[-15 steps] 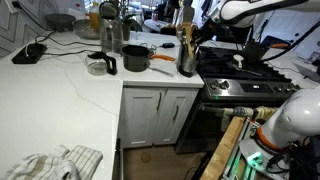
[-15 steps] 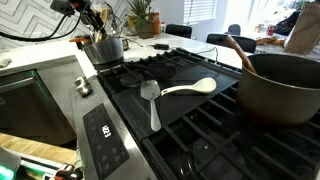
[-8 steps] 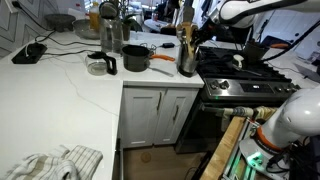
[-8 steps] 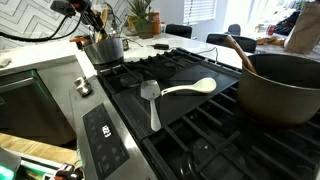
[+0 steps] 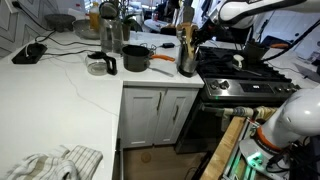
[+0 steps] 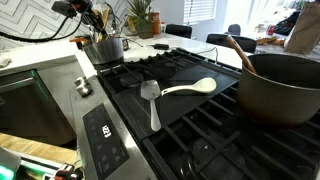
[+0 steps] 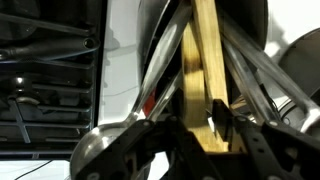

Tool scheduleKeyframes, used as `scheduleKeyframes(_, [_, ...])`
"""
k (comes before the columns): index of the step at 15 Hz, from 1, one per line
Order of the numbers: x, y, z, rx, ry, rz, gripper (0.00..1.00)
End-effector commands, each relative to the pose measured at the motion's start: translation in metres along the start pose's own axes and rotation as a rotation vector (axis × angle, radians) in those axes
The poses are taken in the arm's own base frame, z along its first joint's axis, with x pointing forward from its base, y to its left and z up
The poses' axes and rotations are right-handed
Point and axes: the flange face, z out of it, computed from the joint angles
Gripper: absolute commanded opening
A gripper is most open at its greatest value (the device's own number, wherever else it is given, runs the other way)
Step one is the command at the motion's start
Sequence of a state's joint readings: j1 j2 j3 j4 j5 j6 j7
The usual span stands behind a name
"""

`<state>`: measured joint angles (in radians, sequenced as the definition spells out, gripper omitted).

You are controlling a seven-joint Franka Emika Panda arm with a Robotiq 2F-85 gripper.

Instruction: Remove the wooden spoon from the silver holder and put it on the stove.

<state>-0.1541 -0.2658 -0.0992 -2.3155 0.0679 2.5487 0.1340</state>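
The silver holder [image 5: 187,65] stands on the white counter by the stove [image 5: 245,72], full of utensils; it also shows in an exterior view [image 6: 106,50] at the stove's [image 6: 190,115] far left corner. My gripper [image 5: 188,38] [image 6: 95,18] hangs over the holder among the utensil tops. In the wrist view my gripper [image 7: 195,125] has a finger on each side of the light tan handle of the wooden spoon [image 7: 203,60] and is closing on it. Metal utensil handles crowd round it. The spoon still stands in the holder.
A black pot [image 5: 135,58], a glass jug [image 5: 100,65] and a steel bottle [image 5: 108,38] stand left of the holder. On the stove lie a white spoon [image 6: 190,88] and a metal spatula [image 6: 150,100], beside a big dark pot [image 6: 280,90]. A cloth [image 5: 55,162] lies on the near counter.
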Motion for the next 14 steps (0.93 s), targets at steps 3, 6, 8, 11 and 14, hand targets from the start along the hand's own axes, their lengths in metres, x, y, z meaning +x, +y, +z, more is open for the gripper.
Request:
scheduleKeyframes(3, [0.0,0.007,0.001,-0.028,0.008,-0.006,0.03])
scheduleKeyframes(6, [-0.002,0.004,-0.011,-0.046,0.015,-0.016,0.07])
scheduleKeyframes(8, [-0.003,0.002,-0.023,-0.065,0.037,-0.029,0.07])
scheduleKeyframes(11, [-0.003,0.001,-0.044,-0.095,0.076,-0.039,0.07])
scheduleKeyframes(14, [0.0,0.002,-0.067,-0.1,0.125,-0.025,0.07])
